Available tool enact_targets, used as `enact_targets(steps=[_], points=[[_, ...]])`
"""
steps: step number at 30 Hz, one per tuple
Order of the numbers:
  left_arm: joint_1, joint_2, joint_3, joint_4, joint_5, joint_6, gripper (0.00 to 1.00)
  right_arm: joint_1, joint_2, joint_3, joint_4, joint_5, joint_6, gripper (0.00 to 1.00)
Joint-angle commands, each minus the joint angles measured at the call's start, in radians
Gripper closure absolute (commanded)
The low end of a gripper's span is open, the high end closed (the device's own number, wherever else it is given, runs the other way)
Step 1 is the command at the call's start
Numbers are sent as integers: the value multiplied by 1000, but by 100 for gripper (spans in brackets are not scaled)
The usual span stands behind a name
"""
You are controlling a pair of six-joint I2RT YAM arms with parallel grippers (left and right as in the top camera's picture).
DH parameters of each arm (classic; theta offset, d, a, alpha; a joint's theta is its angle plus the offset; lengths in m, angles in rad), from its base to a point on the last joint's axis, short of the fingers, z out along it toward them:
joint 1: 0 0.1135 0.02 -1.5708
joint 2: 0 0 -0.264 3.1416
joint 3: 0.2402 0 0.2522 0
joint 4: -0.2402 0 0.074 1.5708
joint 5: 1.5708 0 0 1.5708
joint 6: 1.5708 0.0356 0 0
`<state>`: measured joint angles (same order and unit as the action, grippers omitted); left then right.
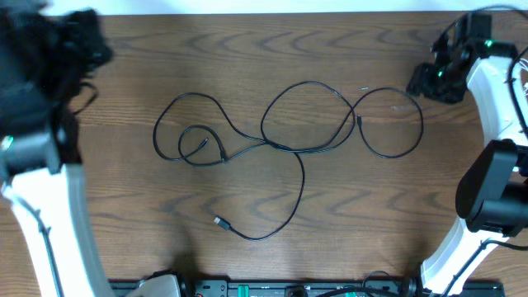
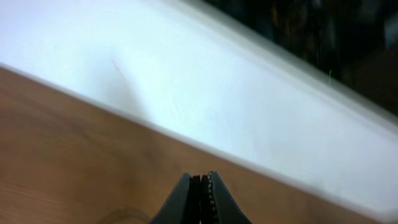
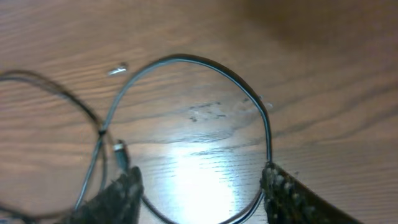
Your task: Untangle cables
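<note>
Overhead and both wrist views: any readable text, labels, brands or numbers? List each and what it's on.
No readable text in any view.
Black cables: no print visible on the cords or plugs.
Wooden table: only grain and faint scuff marks, not letters.
Equipment bar at the overhead's bottom edge: green spots, any labels too small to read.

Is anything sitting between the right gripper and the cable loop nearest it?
Nothing visible does. The right gripper is open directly over the rightmost black cable loop, with only bare wooden table inside the loop. A small pale scrap lies outside the loop, off to the side.
</note>
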<state>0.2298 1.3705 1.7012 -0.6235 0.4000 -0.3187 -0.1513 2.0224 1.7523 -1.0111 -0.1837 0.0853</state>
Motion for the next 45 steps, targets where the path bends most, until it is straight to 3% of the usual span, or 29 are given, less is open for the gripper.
enact_targets(steps=[1, 4, 11, 22, 25, 31, 45], points=[[-104, 78, 5, -64, 82, 106, 93, 9, -10, 74, -51, -58, -55, 33], [-188, 154, 5, -115, 82, 143, 92, 12, -10, 87, -78, -60, -58, 27], [-362, 332, 5, -189, 82, 264, 90, 15, -9, 85, -91, -60, -62, 25], [-552, 494, 5, -230, 82, 328, 83, 16, -8, 85, -98, -59, -65, 20], [-605, 524, 2, -254, 79, 371, 75, 16, -8, 85, -99, -59, -65, 20], [-718, 597, -15, -247, 74, 371, 71, 16, -8, 85, -99, -59, -65, 18], [-926, 756, -15, -121, -126, 372, 72, 16, -8, 85, -101, -59, -65, 17]])
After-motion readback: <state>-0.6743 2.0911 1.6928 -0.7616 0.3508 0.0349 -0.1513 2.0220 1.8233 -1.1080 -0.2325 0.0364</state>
